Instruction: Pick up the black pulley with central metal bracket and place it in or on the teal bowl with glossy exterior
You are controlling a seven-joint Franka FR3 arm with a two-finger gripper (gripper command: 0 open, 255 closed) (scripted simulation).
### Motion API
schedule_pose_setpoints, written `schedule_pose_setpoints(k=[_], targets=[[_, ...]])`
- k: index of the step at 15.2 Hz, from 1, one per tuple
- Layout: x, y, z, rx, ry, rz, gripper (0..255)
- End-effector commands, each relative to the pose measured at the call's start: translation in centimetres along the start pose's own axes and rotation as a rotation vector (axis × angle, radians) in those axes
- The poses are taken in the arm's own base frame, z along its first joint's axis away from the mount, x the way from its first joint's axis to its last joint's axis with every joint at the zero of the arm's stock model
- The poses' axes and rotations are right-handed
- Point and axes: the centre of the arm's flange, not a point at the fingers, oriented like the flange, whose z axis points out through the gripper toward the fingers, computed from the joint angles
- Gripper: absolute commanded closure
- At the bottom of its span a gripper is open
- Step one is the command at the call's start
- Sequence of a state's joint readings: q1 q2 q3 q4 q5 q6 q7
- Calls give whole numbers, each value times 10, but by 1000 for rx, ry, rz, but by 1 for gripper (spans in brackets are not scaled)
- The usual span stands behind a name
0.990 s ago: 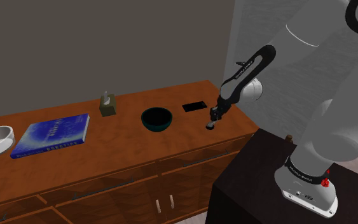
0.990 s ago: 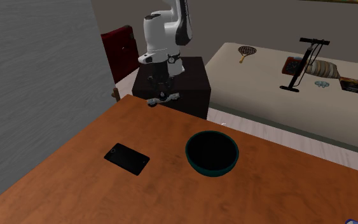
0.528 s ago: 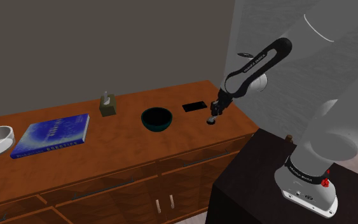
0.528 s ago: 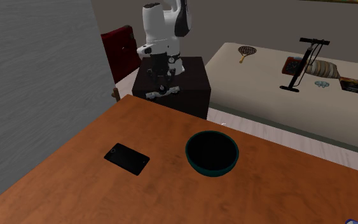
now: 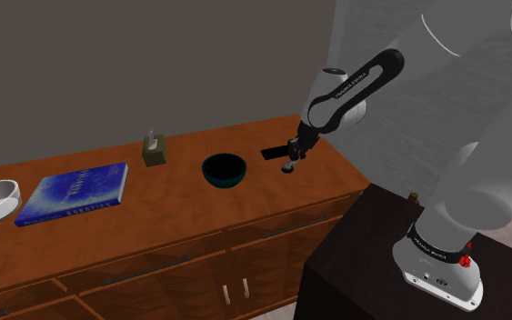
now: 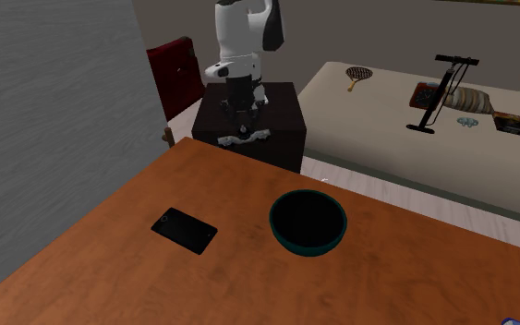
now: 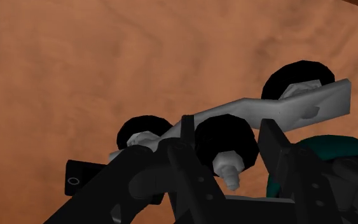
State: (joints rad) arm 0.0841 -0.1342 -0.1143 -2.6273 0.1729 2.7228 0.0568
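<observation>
The gripper (image 7: 225, 145) is closed narrow on the pulley (image 7: 269, 109). Its fingers (image 7: 182, 143) pinch the middle black wheel, and the grey bracket juts out past them on both sides. In the shoulder view the pulley (image 5: 287, 166) hangs clear of the table (image 5: 190, 214), beside the bowl (image 5: 224, 170) on the stand's side and not yet over it. A flat black slab (image 5: 277, 152) lies on that same side of the bowl. In the second exterior view the gripper (image 6: 242, 129) and pulley (image 6: 245, 139) sit well beyond the bowl (image 6: 308, 222), toward the stand.

The grip is on a single round wheel, so the long bracket may pivot or slide in the pinch during the carry. If it comes in low, a bracket end could strike the bowl's rim and shove or tip it. Letting go short of the bowl would drop the pulley on the table or the slab.

The wheel itself covers where the pads meet it. In the wrist view the bowl (image 7: 336, 144) is a teal sliver behind one finger. Its inside renders dark, so its depth is hard to judge, and so is the pulley's height above the table.
</observation>
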Motion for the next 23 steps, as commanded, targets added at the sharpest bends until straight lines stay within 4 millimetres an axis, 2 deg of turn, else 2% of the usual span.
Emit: schedule_pose_setpoints(k=[1,22,23], targets=[[15,-21,10,1,0,1,255],[192,-229,78,1,0,1,255],[191,-228,83,1,0,1,255]])
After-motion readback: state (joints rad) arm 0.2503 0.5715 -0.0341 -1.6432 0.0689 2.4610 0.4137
